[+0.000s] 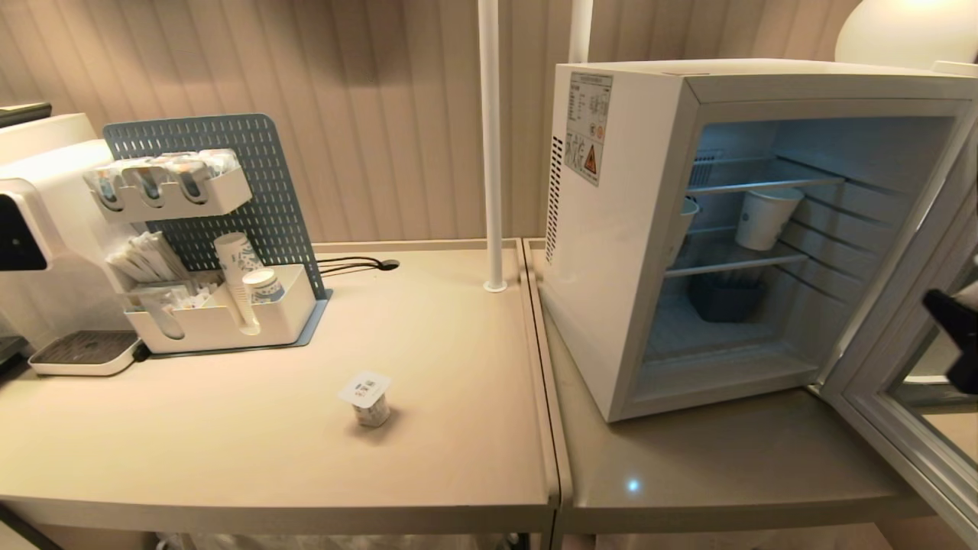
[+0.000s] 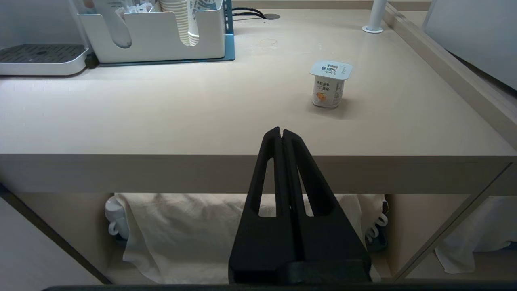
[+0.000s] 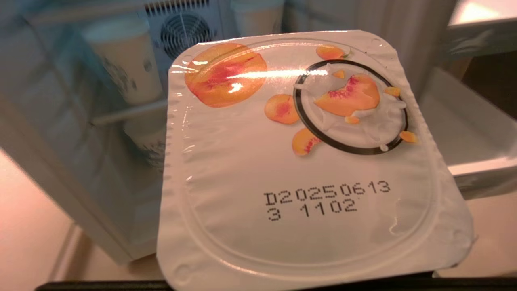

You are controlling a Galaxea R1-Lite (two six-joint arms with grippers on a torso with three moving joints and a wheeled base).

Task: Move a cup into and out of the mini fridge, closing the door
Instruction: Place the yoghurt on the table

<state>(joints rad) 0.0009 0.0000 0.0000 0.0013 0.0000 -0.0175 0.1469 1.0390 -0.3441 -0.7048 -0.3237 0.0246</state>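
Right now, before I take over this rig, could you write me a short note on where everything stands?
Left gripper: fingers shut, empty, parked in front of the table's front edge.
Right gripper: beside the open door, carrying the peach yogurt cup in front of the mini fridge; its fingers are hidden under the lid.
Another yogurt cup stands upright on the left table. A paper cup sits on the fridge's middle shelf.
Done: door open, one cup in hand.
Left: I cannot tell whether the cup is going in or coming out; the door is not yet closed.

white mini fridge [image 1: 611, 252], peach-printed cup lid [image 3: 307, 161]
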